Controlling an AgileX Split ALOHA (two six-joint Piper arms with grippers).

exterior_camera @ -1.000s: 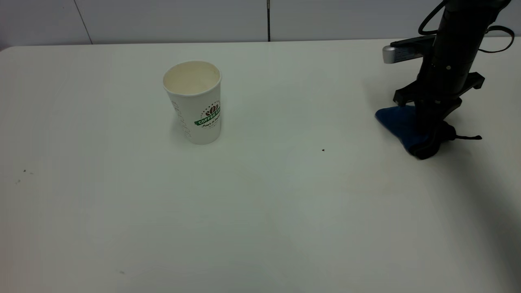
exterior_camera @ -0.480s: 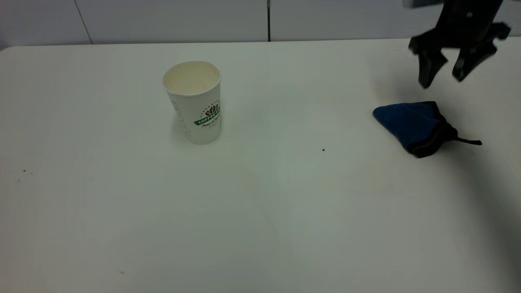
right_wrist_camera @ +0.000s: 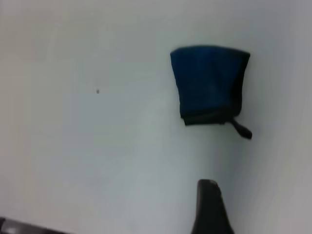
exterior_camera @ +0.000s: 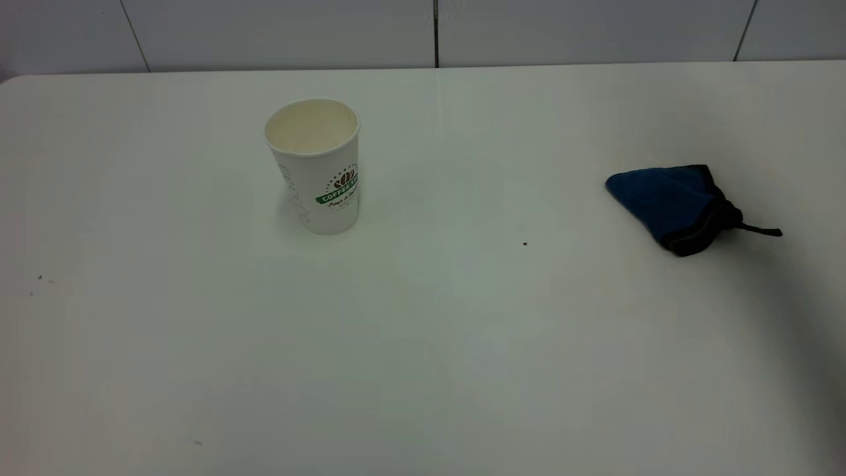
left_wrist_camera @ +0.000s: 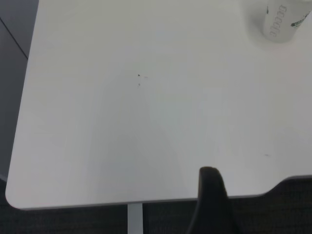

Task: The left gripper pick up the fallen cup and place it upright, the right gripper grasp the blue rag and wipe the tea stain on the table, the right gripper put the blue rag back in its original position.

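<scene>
Two things sit on the white table (exterior_camera: 423, 344): a paper cup and a blue rag. The cup (exterior_camera: 317, 166) stands upright, its cream inside showing and its green and brown logo on the side wall. The blue rag (exterior_camera: 667, 201) lies folded and flat on the table, well apart from the cup, with its black edging and a black loop tab (exterior_camera: 760, 230) trailing off one corner. A tiny dark speck (exterior_camera: 525, 244) marks the table between cup and rag, nearer the rag. No amber puddle shows on the surface.

Neither arm appears in the exterior view. In the left wrist view, one dark fingertip of the left gripper (left_wrist_camera: 210, 202) shows at the table's near edge; the cup (left_wrist_camera: 282, 22) is far ahead of the jaws and off to one side. How wide these jaws stand cannot be told, and nothing is seen in them.

In the right wrist view, one dark fingertip of the right gripper (right_wrist_camera: 209, 207) hangs above the table, with the rag (right_wrist_camera: 208, 83) ahead of the jaws, apart from them and untouched. Their opening cannot be told either.
</scene>
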